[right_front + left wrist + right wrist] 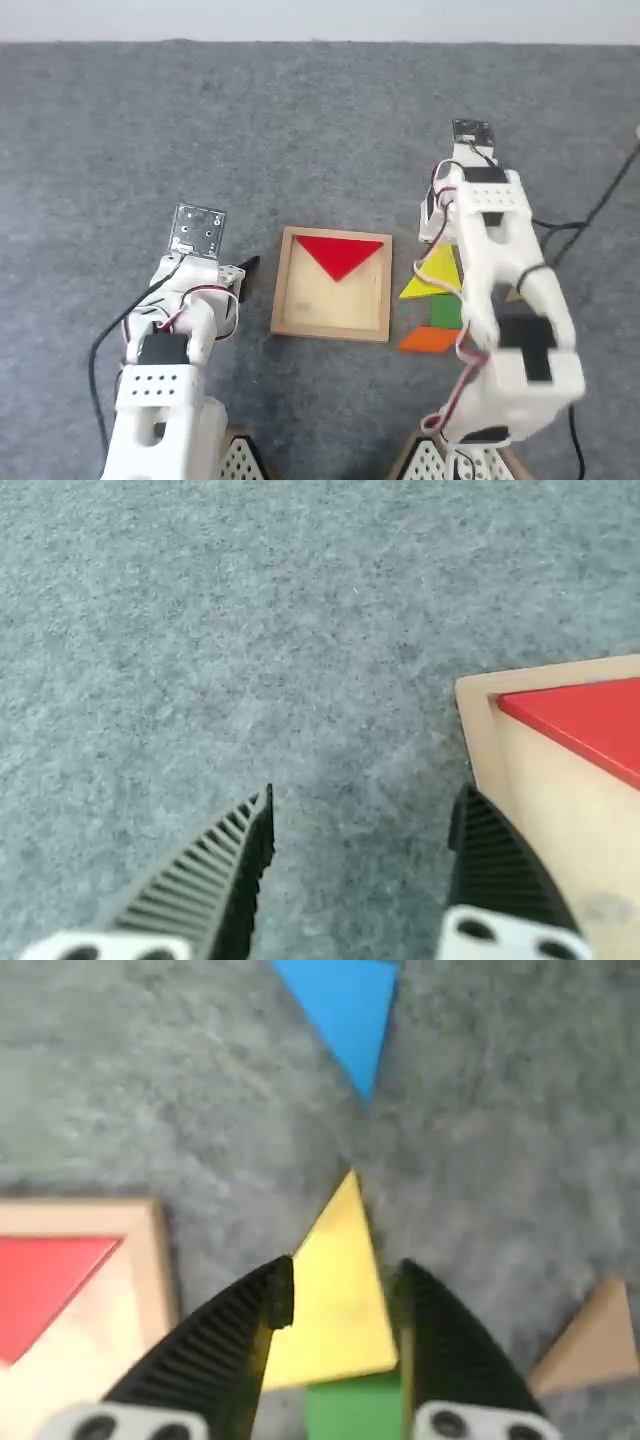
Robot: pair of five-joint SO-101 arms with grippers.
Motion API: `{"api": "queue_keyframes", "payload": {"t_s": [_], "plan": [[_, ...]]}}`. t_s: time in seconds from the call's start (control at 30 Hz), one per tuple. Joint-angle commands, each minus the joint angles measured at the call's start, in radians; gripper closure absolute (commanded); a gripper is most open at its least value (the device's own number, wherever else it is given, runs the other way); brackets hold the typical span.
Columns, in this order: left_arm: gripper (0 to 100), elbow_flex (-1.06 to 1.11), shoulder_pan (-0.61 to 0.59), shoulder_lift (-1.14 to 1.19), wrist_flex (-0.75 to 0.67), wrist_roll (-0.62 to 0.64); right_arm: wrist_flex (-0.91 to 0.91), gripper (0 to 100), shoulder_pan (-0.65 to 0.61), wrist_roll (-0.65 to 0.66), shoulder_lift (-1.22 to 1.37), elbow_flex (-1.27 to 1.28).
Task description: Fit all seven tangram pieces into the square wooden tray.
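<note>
The yellow triangle (pixel 335 1300) is being straddled by open right jaws; open left jaws are being held beside the wooden tray (pixel 476 718).

Overhead, two wrist close-ups; common tray (pixel 320 300).

Bright, soft light is falling evenly from above across the grey felt table cover (pixel 300 130). The white left arm (pixel 165 350) is casting only a faint, diffuse shadow, and a thin shadow is hugging the outer wall of the square wooden tray (pixel 480 740).
</note>
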Motion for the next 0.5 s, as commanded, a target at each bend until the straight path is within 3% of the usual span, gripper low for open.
{"api": "queue_keyframes", "payload": {"t_s": [0.0, 0.17, 0.47], "plan": [[72, -0.002, 0.002, -0.015, -0.023, 0.005, 0.012, 72.8, -0.067, -0.063, -0.255, 0.146], [72, 0.002, 0.003, -0.020, -0.023, 0.005, -0.064, 70.2, -0.093, -0.035, -0.251, 0.256], [72, 0.002, 0.003, -0.017, -0.026, 0.005, -0.025, 70.3, -0.076, 0.046, -0.018, 0.229]]}}
